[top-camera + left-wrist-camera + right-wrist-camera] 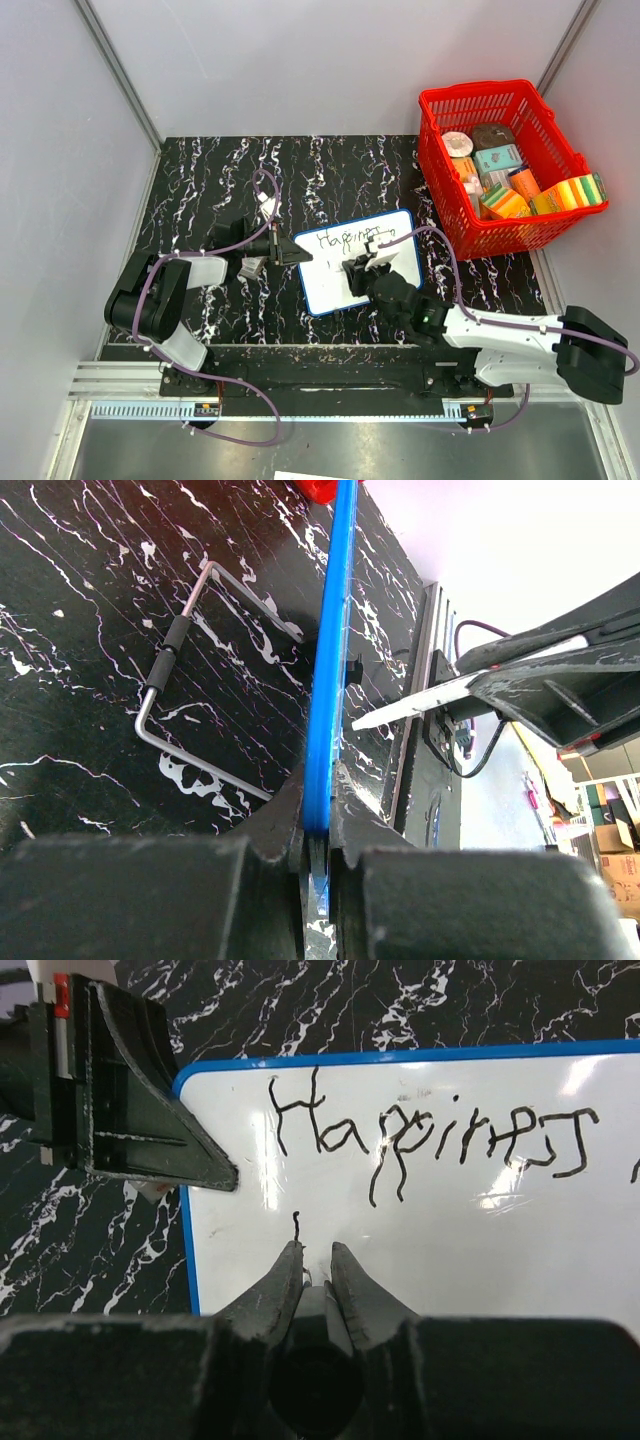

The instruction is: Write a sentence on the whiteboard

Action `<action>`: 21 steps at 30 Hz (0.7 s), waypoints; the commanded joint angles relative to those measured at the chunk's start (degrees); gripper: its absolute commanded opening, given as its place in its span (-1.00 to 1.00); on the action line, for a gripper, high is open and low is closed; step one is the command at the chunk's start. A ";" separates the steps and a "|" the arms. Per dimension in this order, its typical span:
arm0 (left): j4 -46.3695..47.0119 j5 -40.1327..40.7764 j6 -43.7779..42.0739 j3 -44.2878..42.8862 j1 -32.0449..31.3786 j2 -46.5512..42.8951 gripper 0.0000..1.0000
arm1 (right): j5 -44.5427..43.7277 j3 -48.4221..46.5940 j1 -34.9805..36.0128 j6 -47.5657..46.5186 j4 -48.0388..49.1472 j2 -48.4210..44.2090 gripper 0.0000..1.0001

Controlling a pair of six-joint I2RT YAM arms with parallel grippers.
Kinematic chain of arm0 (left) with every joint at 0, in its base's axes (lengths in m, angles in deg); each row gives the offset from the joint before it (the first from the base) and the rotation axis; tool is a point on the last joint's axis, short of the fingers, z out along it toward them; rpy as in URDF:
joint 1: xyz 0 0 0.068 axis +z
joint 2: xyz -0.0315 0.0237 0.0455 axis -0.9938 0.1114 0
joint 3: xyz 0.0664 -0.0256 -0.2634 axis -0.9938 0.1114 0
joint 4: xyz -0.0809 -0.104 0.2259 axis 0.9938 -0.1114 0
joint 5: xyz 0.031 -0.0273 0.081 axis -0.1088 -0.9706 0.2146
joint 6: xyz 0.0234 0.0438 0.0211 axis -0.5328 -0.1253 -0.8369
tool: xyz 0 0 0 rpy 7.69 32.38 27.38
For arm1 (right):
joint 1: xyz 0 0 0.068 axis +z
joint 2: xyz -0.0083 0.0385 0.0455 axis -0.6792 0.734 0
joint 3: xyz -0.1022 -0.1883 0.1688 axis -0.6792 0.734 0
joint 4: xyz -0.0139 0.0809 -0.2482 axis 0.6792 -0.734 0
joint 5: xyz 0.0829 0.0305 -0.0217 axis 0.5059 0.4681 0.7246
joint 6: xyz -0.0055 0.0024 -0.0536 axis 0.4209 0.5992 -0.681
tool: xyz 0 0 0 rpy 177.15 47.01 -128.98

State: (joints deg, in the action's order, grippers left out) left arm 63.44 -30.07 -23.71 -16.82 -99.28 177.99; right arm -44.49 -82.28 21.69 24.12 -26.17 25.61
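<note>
The whiteboard (372, 275), white with a blue rim, is held up above the black marbled table. Its top line of the sentence (350, 238) reads roughly "Happiness" (430, 1140). Below that is one short dark stroke (296, 1224). My left gripper (291, 250) is shut on the board's left rim (330, 660), which runs edge-on between its jaws (318, 825). My right gripper (316, 1252) is shut on a white-barrelled marker (320, 1305), tip down on the board just under the short stroke. The left wrist view shows the marker's white body (420, 702) slanting toward the board.
A red basket (535, 105) with several packets stands at the back right. A bent metal wire bracket (165, 670) lies on the table beneath the board. Grey walls close in the table on three sides.
</note>
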 commanded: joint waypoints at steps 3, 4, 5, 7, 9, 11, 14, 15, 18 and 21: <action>-2.69 6.61 -7.29 -0.14 -0.23 -0.69 -1.00 | -2.24 -2.01 0.22 -1.03 2.47 -5.59 -1.00; -2.69 6.52 -7.38 -0.14 -0.23 -0.69 -1.00 | -2.59 -2.27 0.13 -1.47 2.03 -6.03 -1.00; -2.77 6.61 -7.38 -0.14 -0.23 -0.60 -1.00 | -3.12 -2.62 0.13 -1.65 1.85 -6.12 -1.00; -2.69 6.52 -7.38 -0.14 -0.23 -0.60 -1.00 | -3.65 -3.67 0.13 -2.44 1.15 -5.60 -1.00; -2.69 6.52 -7.38 -0.14 -0.23 -0.69 -1.00 | -4.17 -4.55 0.05 -2.70 0.53 -4.99 -1.00; -2.69 6.52 -7.38 -0.06 -0.23 -0.60 -1.00 | -4.53 -4.91 -0.13 -3.05 0.01 -4.02 -1.00; -2.77 6.52 -7.38 -0.14 -0.23 -0.69 -1.00 | -3.22 -5.26 -0.83 -2.36 -0.78 -3.40 -1.00; -2.69 6.43 -7.29 -0.14 -0.23 -0.60 -1.00 | -2.86 -5.26 -1.01 -2.18 -0.96 -3.31 -1.00; -2.69 6.43 -7.29 -0.14 -0.23 -0.60 -1.00 | -0.93 -5.26 -1.89 -1.12 -1.93 -3.05 -1.00; -2.69 6.52 -7.29 -0.14 -0.23 -0.69 -1.00 | 0.13 -4.56 -2.15 -0.24 -2.89 -3.22 -1.00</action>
State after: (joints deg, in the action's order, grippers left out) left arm 63.09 -30.05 -23.95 -16.82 -99.28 177.62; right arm -45.61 -85.30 20.16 22.56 -28.16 22.37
